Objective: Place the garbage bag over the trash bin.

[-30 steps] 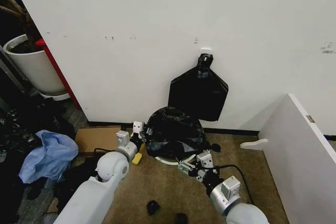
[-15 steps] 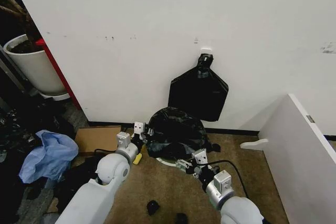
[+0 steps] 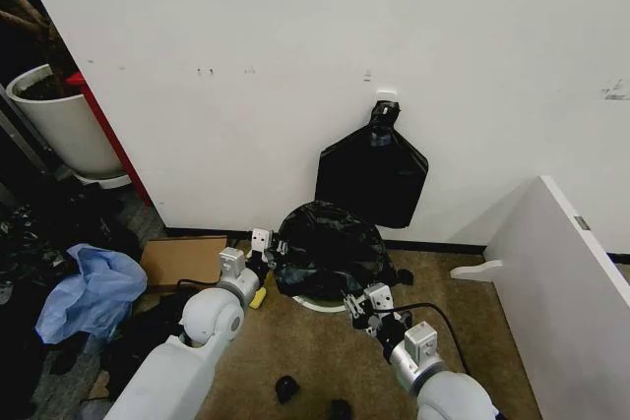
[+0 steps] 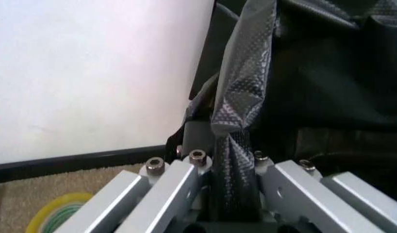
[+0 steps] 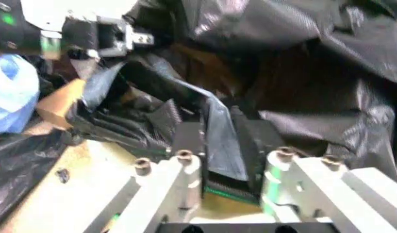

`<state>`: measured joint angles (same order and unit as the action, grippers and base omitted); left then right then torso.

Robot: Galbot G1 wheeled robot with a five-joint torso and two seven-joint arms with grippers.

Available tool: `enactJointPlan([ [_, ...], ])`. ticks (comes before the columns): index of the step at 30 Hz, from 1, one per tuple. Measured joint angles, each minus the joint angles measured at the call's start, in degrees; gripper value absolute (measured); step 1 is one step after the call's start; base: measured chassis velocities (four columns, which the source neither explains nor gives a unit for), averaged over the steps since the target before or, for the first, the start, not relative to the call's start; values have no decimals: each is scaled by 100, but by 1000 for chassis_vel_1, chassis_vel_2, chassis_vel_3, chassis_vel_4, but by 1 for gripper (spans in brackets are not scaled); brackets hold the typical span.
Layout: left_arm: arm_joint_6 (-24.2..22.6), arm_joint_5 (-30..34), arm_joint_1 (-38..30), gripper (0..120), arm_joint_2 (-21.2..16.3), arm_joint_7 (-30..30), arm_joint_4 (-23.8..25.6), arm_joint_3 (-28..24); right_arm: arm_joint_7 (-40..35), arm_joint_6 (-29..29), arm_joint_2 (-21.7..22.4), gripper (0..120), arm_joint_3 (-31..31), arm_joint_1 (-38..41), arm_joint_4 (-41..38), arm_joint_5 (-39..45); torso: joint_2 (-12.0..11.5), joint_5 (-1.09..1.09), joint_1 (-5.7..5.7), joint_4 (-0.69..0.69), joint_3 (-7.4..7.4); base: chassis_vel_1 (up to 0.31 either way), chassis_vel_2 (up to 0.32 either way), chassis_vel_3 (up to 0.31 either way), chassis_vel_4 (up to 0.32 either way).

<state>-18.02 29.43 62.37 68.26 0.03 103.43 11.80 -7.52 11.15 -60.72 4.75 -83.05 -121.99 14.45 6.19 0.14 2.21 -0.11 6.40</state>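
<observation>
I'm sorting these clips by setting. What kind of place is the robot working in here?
Likely an indoor storage or utility corner: a bare scuffed white wall, brown carpet strewn with cardboard and a blue cloth heap, and a potted plant pushed aside.

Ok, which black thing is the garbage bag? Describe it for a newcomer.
At the foot of the white wall, on the carpet, it is the glossy crinkled garbage bag draped over the trash bin, pinched by the left gripper, with the right still closing on it. The flat black bundle hangs on the wall above.

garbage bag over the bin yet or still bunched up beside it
Over it: the garbage bag drapes the trash bin, white rim peeking out below. Left claw pinches a fold; right claw is still closing on one.
</observation>
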Motion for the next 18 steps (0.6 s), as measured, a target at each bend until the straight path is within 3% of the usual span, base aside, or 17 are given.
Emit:
enactJointPlan([
  [4, 4, 55, -2, 0, -22, -8, 0, 39, 526, -658, -14, 0, 113, -75, 193, -275, 0, 0, 0, 0, 0, 0, 0, 0, 0],
  [8, 3, 171, -21, 0, -24, -19, 23, 78, 753, -1064, -31, 0, 152, -118, 312, -346, 0, 0, 0, 0, 0, 0, 0, 0, 0],
  [12, -119, 686, -131, 0, -1, -165, 84, 200, 2060, -2727, -96, 0, 405, -177, 861, -398, 0, 1, -1, 0, 0, 0, 0, 0, 0],
  [14, -159, 818, -151, 0, -1, -199, 95, 220, 2290, -2976, -105, 0, 449, -192, 953, -394, 0, 1, -1, 0, 0, 0, 0, 0, 0],
  [16, -309, 1201, -196, 0, -14, -278, 131, 271, 2868, -3590, -116, 0, 547, -253, 1208, -316, 0, 0, -1, 0, 0, 0, 0, 0, 0],
  [18, -358, 1321, -205, 0, -22, -297, 144, 286, 2979, -3714, -119, 0, 563, -265, 1283, -299, 0, 0, -1, 0, 0, 0, 0, 0, 0],
])
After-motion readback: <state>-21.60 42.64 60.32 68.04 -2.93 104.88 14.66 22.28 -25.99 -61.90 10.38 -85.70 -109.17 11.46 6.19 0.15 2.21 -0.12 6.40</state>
